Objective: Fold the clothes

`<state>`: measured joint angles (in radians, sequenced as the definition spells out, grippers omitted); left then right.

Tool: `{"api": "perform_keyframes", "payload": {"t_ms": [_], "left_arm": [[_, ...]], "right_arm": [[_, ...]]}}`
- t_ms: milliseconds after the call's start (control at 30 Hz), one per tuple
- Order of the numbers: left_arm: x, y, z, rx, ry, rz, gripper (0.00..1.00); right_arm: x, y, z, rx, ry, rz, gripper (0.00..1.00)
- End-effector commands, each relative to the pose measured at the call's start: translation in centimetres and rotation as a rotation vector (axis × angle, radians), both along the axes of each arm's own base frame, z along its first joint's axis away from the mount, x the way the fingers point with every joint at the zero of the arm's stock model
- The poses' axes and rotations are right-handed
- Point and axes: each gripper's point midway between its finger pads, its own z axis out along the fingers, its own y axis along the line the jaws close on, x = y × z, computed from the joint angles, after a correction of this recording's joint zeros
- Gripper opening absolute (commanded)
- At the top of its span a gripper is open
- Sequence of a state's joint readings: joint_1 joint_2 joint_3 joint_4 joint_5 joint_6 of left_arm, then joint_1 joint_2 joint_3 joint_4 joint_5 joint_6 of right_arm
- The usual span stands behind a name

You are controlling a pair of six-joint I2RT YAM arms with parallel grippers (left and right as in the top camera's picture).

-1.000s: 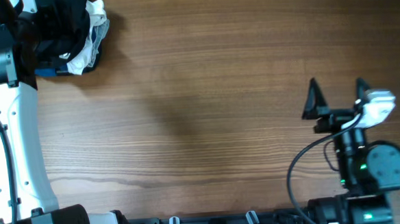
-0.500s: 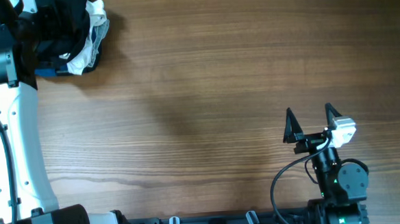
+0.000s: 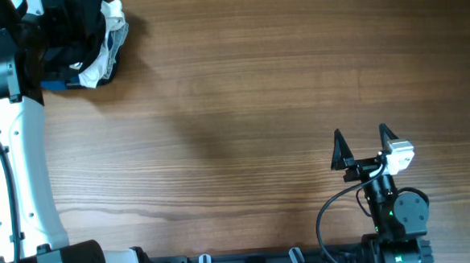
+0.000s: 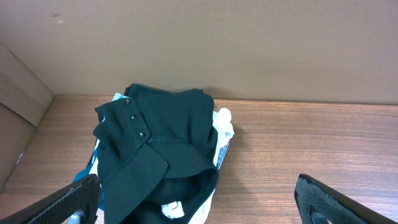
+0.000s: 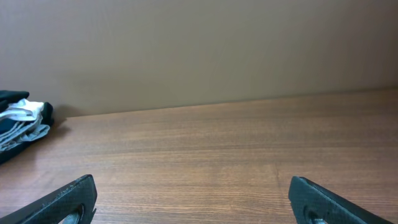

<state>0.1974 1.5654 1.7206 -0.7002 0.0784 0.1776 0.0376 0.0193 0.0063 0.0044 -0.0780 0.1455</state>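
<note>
The clothes, a black folded garment [image 4: 158, 140] with two small snaps and a white tag, lie on top of a pile in the table's far left corner [image 3: 81, 31]. My left gripper [image 4: 199, 208] is open, its fingers held high above the table, clear of the garment, holding nothing. In the overhead view its fingers blend into the dark pile. My right gripper [image 3: 359, 145] is open and empty near the front right of the table, far from the clothes. The right wrist view [image 5: 193, 199] shows only bare wood between its fingers.
White cloth [image 3: 108, 43] and blue cloth [image 3: 53, 84] show under the black garment; the pile also shows far left in the right wrist view [image 5: 22, 121]. A brown wall [image 4: 249, 50] stands behind the wooden table [image 3: 242, 107]. The left arm's white link [image 3: 27, 158] runs along the left edge.
My right arm has drawn back toward the front edge and a little left, gripper still open. The left arm and the clothes have not moved.
</note>
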Motion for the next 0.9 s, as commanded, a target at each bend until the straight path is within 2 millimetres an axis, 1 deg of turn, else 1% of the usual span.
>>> {"api": "perform_keyframes", "payload": {"t_ms": [0, 500, 567, 667, 767, 800, 867], "left_arm": [[0.1, 0.0, -0.1, -0.009, -0.001, 0.004, 1.00], [0.0, 0.0, -0.1, -0.009, 0.003, 0.003, 1.00], [-0.2, 0.0, 0.2, -0.008, -0.004, 0.004, 1.00], [-1.6, -0.4, 0.9, -0.013, 0.002, 0.000, 1.00], [-3.7, -1.6, 1.4, -0.040, 0.025, -0.036, 1.00], [-4.7, -2.4, 1.8, -0.059, 0.021, -0.067, 1.00], [-5.9, -3.3, 2.0, -0.075, 0.006, -0.097, 1.00]], "right_arm": [[0.0, 0.1, 0.1, 0.014, -0.004, 0.007, 1.00], [0.0, 0.1, 0.0, 0.014, -0.001, 0.007, 1.00], [0.0, 0.1, 0.0, 0.013, -0.001, 0.007, 1.00], [0.0, 0.1, 0.0, 0.014, -0.001, 0.007, 1.00], [0.0, 0.1, 0.0, 0.013, -0.001, 0.007, 1.00], [0.0, 0.1, 0.0, 0.013, -0.001, 0.007, 1.00], [0.0, 0.1, 0.0, 0.014, -0.001, 0.007, 1.00]]}}
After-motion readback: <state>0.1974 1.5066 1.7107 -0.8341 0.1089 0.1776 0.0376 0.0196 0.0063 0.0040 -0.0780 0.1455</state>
